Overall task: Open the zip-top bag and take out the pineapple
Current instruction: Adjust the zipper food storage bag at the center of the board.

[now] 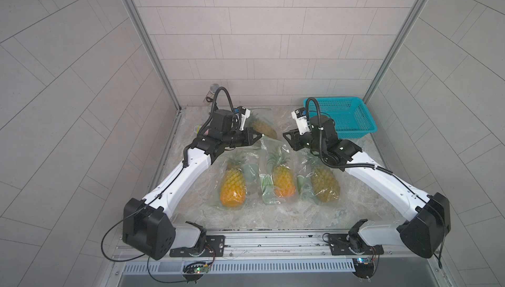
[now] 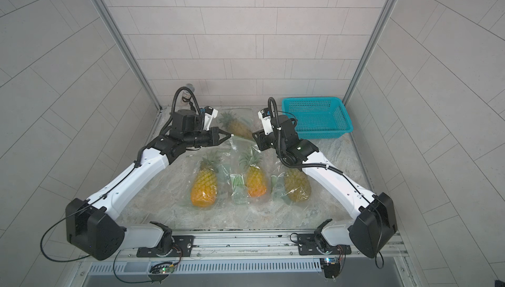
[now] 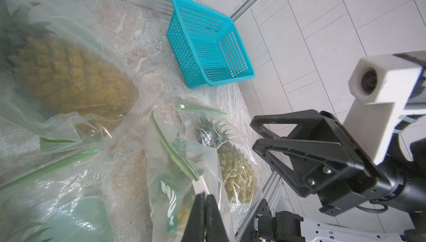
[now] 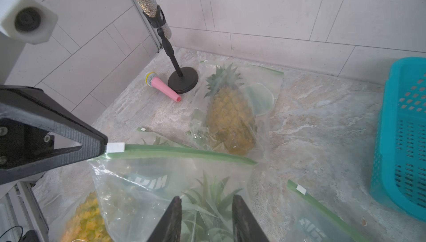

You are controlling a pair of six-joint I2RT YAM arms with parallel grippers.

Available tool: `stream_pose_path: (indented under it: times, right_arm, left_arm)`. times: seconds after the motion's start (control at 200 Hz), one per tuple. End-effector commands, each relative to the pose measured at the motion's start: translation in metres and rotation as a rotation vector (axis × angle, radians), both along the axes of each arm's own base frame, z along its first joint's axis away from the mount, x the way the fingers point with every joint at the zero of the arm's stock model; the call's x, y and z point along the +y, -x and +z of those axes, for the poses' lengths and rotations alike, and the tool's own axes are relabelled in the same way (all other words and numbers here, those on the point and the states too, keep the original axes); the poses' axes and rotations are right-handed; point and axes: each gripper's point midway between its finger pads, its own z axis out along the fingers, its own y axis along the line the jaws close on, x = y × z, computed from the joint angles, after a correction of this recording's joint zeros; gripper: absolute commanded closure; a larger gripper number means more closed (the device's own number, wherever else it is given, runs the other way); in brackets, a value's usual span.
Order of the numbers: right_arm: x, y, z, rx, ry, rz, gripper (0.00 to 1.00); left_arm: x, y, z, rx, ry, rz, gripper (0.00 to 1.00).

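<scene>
At table centre, left gripper (image 4: 104, 147) clamped on tab (image 4: 115, 147) of zip-top bag (image 4: 138, 183); right gripper (image 4: 207, 197) parted, empty, over pineapple (image 1: 284, 180) crown.

The left arm (image 1: 185, 187) and the right arm (image 1: 382, 181) share one build: glossy white, tapering links joined by boxy matte black joint housings (image 1: 147, 231). A thin black cable (image 1: 170, 181) runs along each white link under small clips, and a ribbed black hose (image 1: 218, 89) arches over each wrist. Each wrist carries a white, block-shaped camera housing (image 3: 380, 77) with a round dark lens. The left end effector (image 4: 104, 147) and the right end effector (image 3: 253, 134) have black, hollow triangular fingers (image 3: 299, 143) with a finely textured surface, fixed by small silver screws (image 3: 326, 170)
</scene>
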Motion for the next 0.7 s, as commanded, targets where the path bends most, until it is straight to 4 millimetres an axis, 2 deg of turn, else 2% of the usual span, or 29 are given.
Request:
stream_pose_path:
  times: [0.0,0.255,0.415,0.695]
  right_arm:
    - [-0.015,0.0,0.003,-0.018,0.053,-0.021,0.6]
    - [-0.023,0.004,0.007,-0.038,0.062,0.042,0.58]
    - [-0.026,0.004,0.017,-0.077,0.066,0.102,0.55]
    - [-0.026,0.01,0.04,-0.118,-0.05,0.373,0.48]
  left_arm:
    - [-0.005,0.004,0.042,-0.115,0.026,-0.038,1.0]
    - [-0.026,0.012,0.067,-0.161,0.022,-0.104,1.0]
    - [-0.039,0.018,0.081,-0.195,0.006,-0.16,1.0]
    - [-0.053,0.045,0.101,-0.313,-0.016,-0.345,1.0]
